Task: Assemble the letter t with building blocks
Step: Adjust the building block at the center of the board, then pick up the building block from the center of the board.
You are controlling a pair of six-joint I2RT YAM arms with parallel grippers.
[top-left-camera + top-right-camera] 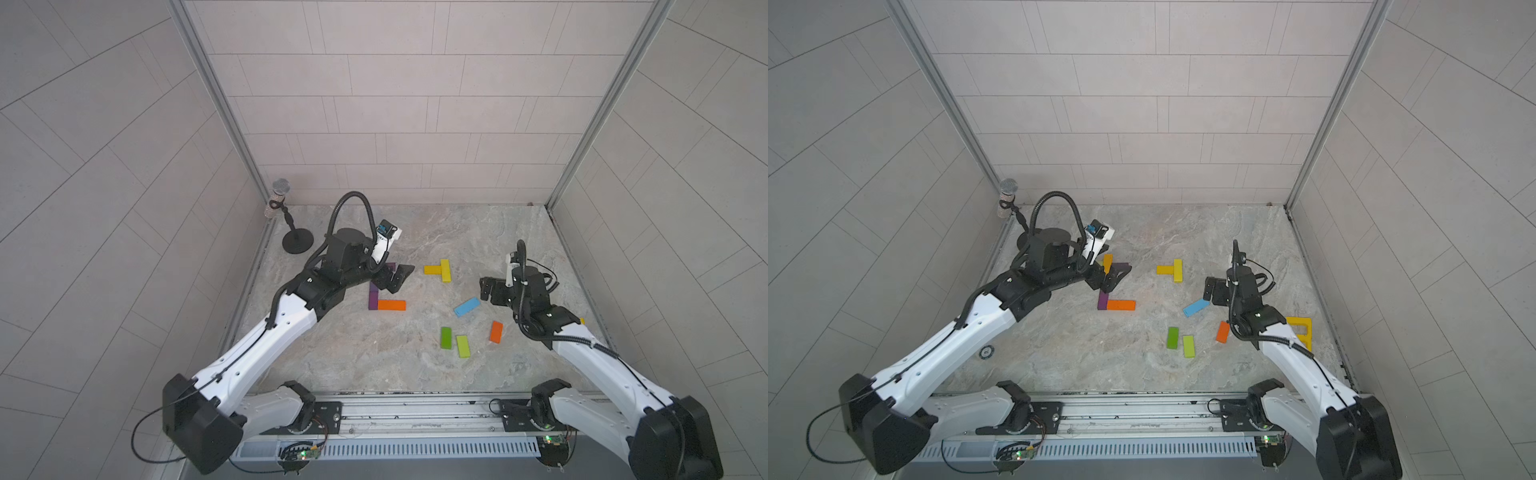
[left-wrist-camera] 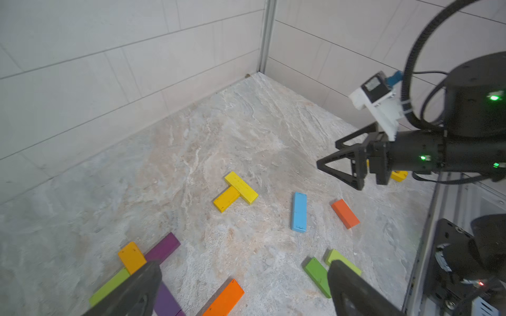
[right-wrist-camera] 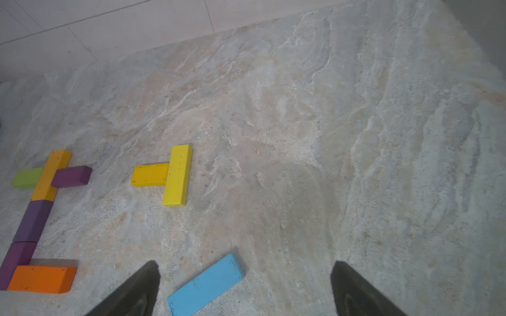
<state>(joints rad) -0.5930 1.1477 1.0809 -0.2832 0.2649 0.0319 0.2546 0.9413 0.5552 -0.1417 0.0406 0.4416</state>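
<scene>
Building blocks (image 3: 178, 175) lie flat on a marbled tabletop (image 1: 357, 357). Mid-table, 2 yellow blocks (image 1: 434, 270) touch in a sideways T: one's end butts the other's long side.

Toward the robot's left is a bigger figure. An amber block (image 3: 52, 175) has a lime block (image 3: 27, 177) on one side & a purple block (image 3: 71, 176) on the other, as a crossbar. 2 more purple blocks (image 3: 34, 219) carry the line on end to end. An orange block (image 3: 42, 279) is turned sideways as a foot.

Toward the right, loose & apart: light-blue block (image 1: 466, 306), second orange block (image 1: 496, 331), green block (image 1: 445, 337) w/ another lime block (image 1: 463, 345) just beside it.

Left gripper (image 1: 395, 279) hangs over the big figure's crossbar end, jaws wide apart, holding nothing. Right gripper (image 1: 489, 291) hovers near the light-blue block's end, jaws also spread, nothing btwn them.

Yellow frame piece (image 1: 1302, 330) sits by the right-hand wall, partly hidden by the right arm. Mic on a stand (image 1: 281, 188) is in the far-left corner.
</scene>
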